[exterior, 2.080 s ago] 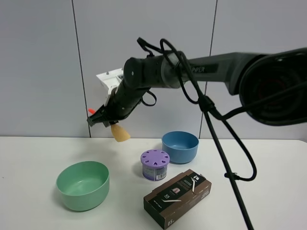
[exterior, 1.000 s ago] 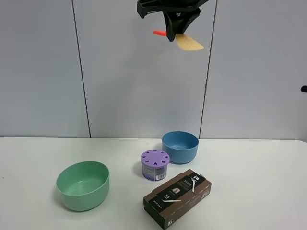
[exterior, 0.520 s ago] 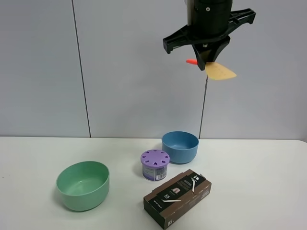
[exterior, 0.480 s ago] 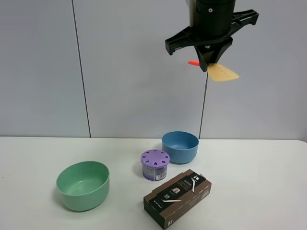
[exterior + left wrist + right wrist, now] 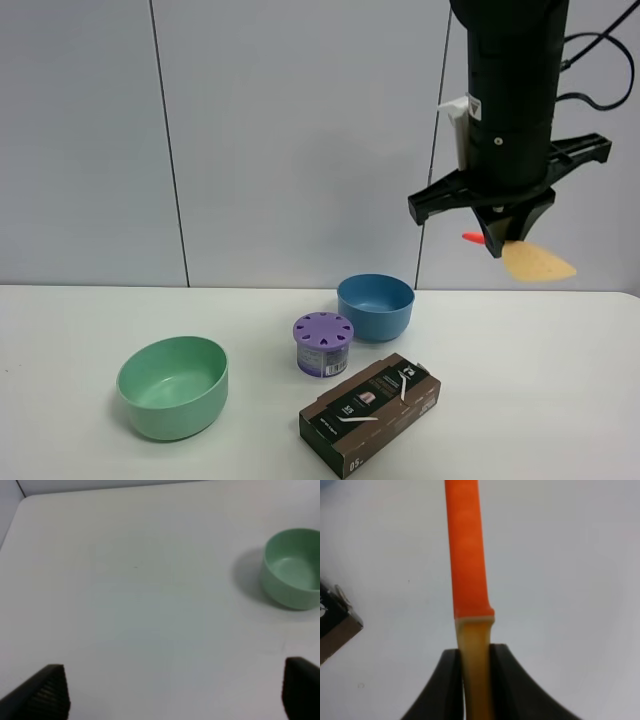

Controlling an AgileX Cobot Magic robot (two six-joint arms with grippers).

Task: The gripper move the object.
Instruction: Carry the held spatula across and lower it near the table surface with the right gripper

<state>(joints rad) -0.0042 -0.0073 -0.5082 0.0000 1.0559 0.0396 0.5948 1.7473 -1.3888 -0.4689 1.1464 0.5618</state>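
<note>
My right gripper [image 5: 503, 246] hangs from a thick black arm at the right of the exterior view, high above the table. It is shut on the toy spatula [image 5: 537, 263], whose pale yellow blade sticks out to the right and red-orange handle tip to the left. In the right wrist view the black fingers [image 5: 450, 685] clamp the yellow neck of the spatula [image 5: 466, 555], its orange handle pointing away. My left gripper [image 5: 170, 692] shows only its two black fingertips, wide apart and empty, over bare table.
On the white table [image 5: 560, 400] stand a green bowl [image 5: 173, 386], a purple-lidded round container [image 5: 323, 343], a blue bowl [image 5: 375, 306] and a brown box [image 5: 369, 412]. The green bowl also shows in the left wrist view [image 5: 293, 568].
The right arm has swung the spatula from above the green bowl, up high, then rightward and down to the right side of the table. Objects on the table have not moved.
</note>
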